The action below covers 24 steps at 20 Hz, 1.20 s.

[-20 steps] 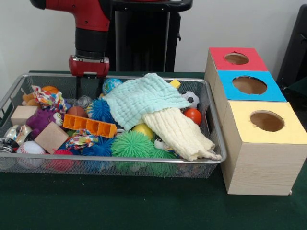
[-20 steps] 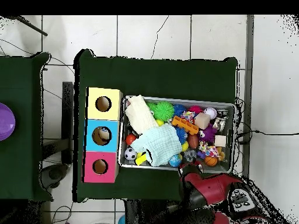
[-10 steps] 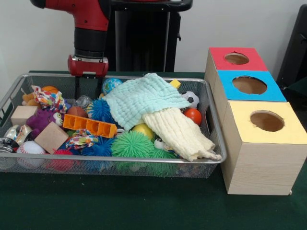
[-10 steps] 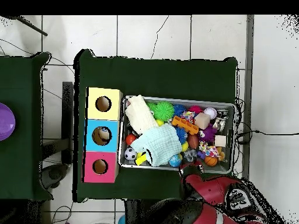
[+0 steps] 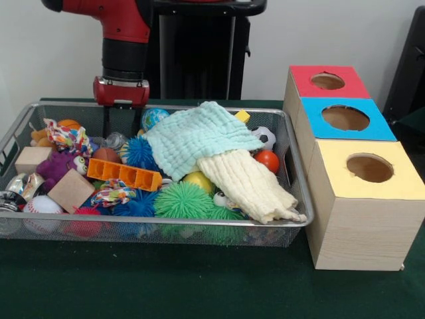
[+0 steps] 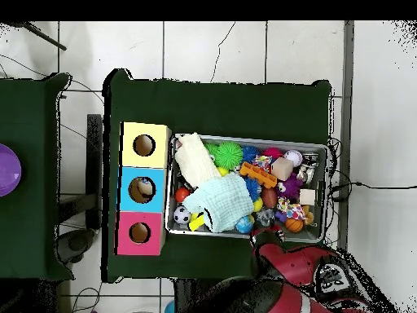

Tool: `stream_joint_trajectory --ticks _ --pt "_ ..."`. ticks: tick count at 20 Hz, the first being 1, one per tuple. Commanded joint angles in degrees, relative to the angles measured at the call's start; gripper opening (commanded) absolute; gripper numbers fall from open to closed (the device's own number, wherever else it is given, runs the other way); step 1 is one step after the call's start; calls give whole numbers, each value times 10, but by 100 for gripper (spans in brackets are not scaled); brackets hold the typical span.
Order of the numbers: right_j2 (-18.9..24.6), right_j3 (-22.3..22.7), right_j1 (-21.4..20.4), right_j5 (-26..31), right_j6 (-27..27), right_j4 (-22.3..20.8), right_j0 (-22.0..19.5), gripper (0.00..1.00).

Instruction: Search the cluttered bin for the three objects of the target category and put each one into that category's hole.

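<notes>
The gripper point(image 5: 121, 123) hangs over the wire bin's point(image 5: 292, 169) far edge — its jaws apart, empty. The bin is full, cloths point(image 5: 219, 153) heaped over toys; no target shows by the boxes' holes point(image 5: 369, 167) — apparently all sorting remains.

**Arm and gripper pose**

Red and black arm point(image 5: 126, 26) descending vertically from above; red wrist housing point(image 5: 121, 92) level and square; gripper point(image 5: 121, 123) with two thin dark fingers point(image 5: 107, 121) pointing down at a slight tilt, set apart; in overhead view, arm point(image 6: 285, 265) at lower edge.
</notes>
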Motion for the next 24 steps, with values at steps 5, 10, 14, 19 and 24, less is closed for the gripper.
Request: stream_joint_trajectory --ticks 5,10,14,19,24 --pt "9 -73 66 -19 37 26 12 100" --pt "6 -80 73 -22 38 27 13 100" --pt "3 -82 76 -37 39 33 12 0" --pt "-4 -83 78 -51 35 35 19 0" --pt "11 -78 64 -27 47 18 13 0"
